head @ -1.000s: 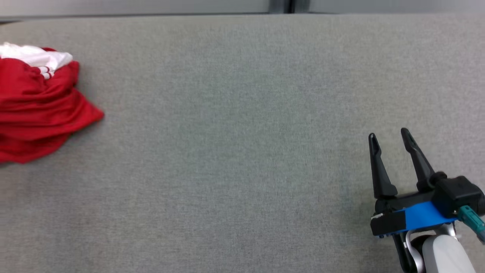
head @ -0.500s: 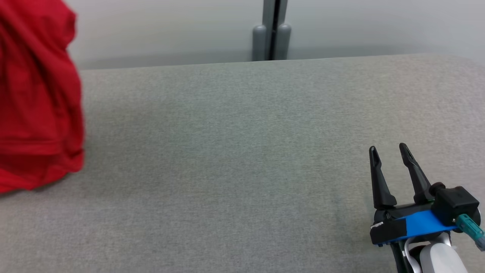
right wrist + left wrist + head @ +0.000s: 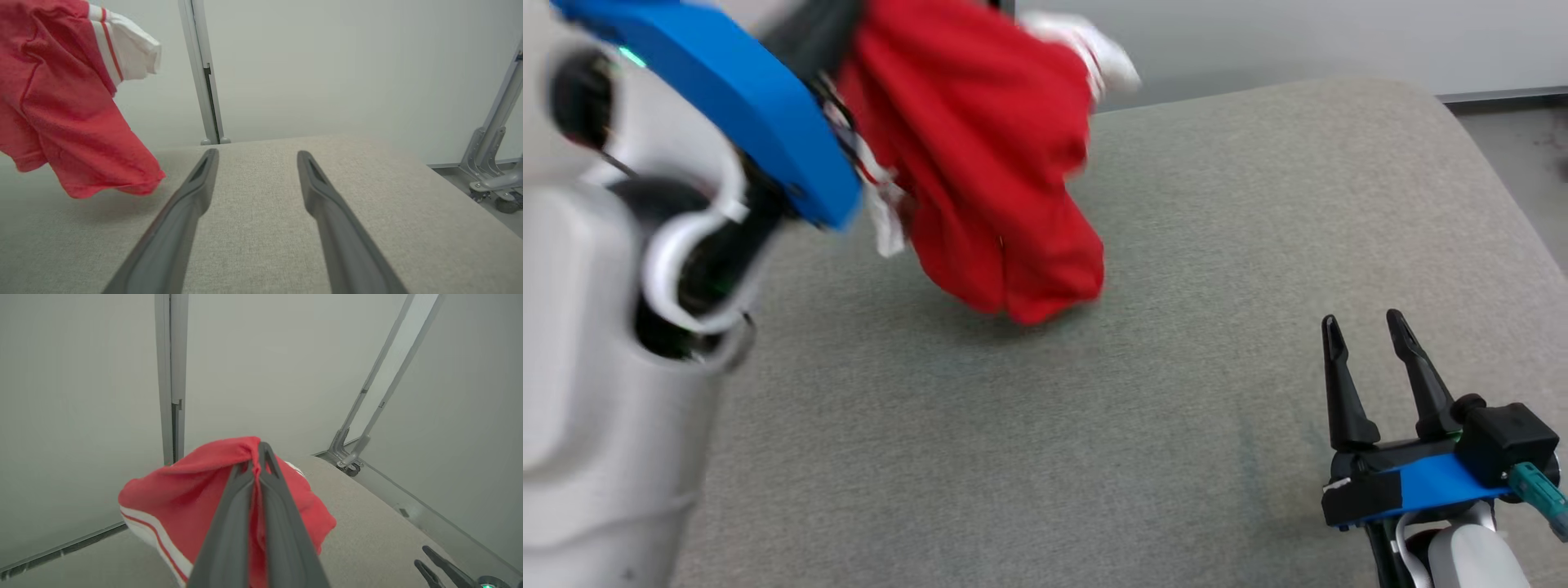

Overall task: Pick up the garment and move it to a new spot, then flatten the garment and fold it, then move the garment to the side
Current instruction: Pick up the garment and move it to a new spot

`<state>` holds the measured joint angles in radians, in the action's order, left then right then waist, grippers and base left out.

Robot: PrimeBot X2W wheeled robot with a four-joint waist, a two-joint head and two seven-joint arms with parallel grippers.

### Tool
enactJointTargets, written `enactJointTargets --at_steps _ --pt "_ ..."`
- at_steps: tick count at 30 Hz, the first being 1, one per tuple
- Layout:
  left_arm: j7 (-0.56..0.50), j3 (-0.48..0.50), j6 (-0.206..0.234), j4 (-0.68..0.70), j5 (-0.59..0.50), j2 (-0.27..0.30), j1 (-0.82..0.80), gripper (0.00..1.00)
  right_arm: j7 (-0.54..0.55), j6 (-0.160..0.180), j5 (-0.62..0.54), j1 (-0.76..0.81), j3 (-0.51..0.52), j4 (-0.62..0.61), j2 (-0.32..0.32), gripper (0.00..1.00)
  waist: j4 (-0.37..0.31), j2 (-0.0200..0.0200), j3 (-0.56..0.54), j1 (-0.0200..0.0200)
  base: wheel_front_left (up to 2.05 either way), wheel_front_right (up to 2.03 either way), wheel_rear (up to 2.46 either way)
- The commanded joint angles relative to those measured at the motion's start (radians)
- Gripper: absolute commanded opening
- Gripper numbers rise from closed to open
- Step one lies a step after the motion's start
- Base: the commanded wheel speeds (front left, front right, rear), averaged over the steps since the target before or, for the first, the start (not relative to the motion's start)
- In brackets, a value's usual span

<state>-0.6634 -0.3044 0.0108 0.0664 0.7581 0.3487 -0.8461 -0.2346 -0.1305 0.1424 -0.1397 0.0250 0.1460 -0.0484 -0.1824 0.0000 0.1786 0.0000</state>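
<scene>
Left wrist view: left fingers (image 3: 229, 531) clamp the red garment (image 3: 175, 494); right fingers (image 3: 188, 204) spread, clear of it.

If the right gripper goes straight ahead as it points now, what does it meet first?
Nothing close: the right gripper points across the table toward the wall. The garment hangs left of that line. It might skim the table; depth is unclear.

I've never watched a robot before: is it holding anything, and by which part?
The left gripper pinches the red-and-white garment by a bunched fold of red cloth; the right gripper holds nothing.
</scene>
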Motion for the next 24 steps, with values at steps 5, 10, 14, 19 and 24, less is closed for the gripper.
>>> enactJointTargets --at_steps 5,10,14,19,24 --pt "0.114 -0.081 -0.029 -0.12 -0.026 -0.068 0.166 0.0 -0.004 -0.001 0.009 0.008 -0.01 0.002 -0.004 1.0 -0.055 0.0 0.002 0.0 0.0 0.0 0.0" --pt "0.246 -0.147 -0.046 -0.286 -0.093 -0.094 0.297 0.45 -0.005 -0.001 0.012 0.02 -0.013 0.006 -0.004 1.0 -0.078 0.0 -0.006 0.0 0.0 0.0 0.0" --pt "0.347 -0.183 -0.049 -0.397 -0.136 -0.119 0.364 1.0 0.005 -0.001 0.0 0.025 -0.004 0.002 -0.004 1.0 -0.066 0.0 -0.02 0.0 0.0 0.0 0.0" --pt "0.506 -0.173 -0.062 -0.434 -0.148 -0.14 0.42 1.0 0.021 -0.001 -0.006 0.044 0.004 -0.011 -0.003 1.0 -0.019 0.0 -0.043 0.0 0.0 0.0 0.0" --pt "0.701 -0.136 -0.062 -0.41 -0.163 -0.125 0.493 1.0 0.039 -0.001 -0.013 0.055 0.001 -0.027 -0.004 1.0 0.033 0.0 -0.066 0.0 0.0 0.0 0.0"
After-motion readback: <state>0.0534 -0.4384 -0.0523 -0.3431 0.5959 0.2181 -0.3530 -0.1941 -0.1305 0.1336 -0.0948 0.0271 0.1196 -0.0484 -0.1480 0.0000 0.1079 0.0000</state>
